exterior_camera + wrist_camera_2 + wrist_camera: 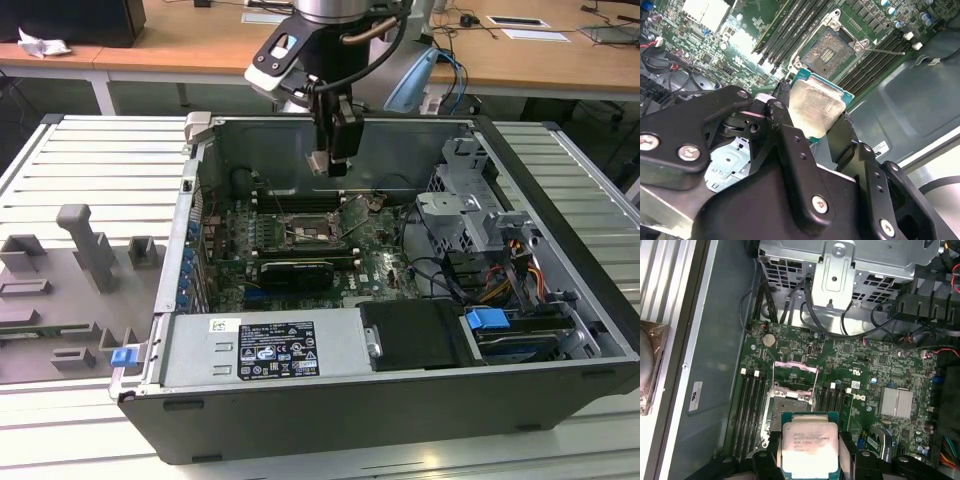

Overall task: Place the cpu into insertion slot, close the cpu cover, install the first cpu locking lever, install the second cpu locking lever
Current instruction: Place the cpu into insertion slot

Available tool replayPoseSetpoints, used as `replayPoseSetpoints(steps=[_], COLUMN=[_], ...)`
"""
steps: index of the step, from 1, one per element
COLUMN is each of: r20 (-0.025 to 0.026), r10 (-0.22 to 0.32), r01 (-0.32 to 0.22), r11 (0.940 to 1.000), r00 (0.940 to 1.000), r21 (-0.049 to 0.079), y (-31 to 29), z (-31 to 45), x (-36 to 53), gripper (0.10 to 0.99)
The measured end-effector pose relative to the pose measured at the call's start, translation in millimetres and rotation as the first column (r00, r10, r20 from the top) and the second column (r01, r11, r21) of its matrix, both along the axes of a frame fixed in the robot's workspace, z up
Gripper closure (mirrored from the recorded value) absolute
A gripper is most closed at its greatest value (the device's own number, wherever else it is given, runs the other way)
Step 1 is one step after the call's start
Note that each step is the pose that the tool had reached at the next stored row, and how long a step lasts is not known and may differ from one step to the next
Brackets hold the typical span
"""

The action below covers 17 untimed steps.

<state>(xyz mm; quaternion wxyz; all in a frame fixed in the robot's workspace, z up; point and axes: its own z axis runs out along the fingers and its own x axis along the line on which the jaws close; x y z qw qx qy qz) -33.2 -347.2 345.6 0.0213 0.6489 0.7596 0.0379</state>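
Note:
The cpu (812, 107), a small square chip with a pale silver top, is held between my gripper's (812, 114) two black fingers (786, 131). In the exterior view the gripper (325, 165) hangs inside the open computer case, well above the motherboard, with the cpu (318, 162) at its tip. Beneath it the insertion slot (304, 236) lies uncovered. In both wrist views the insertion slot (827, 52) (788, 410) is bare and dark just past the cpu (809, 444). The cpu cover (796, 371) stands swung open on the socket's far side. A thin lever (885, 50) sticks out beside the socket.
Long memory slots (790, 27) flank the socket. A black graphics card (295, 272) lies nearer the power supply (265, 350). The drive cage (465, 215) and cables fill the exterior view's right of the case. Grey fixtures (85, 250) stand on the table at that view's left.

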Motion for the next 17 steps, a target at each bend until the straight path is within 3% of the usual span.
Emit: replayPoseSetpoints(steps=[7, 17], r20=[0.0000, 0.0000], r10=[-0.068, -0.113], r01=[0.068, 0.113], r11=[0.9977, 0.9936], r00=[0.9977, 0.9936], r21=[0.000, 0.000], y=[0.0, 0.0], z=[-1.4, -2.6], x=[0.0, 0.0], gripper=[0.545, 0.545])
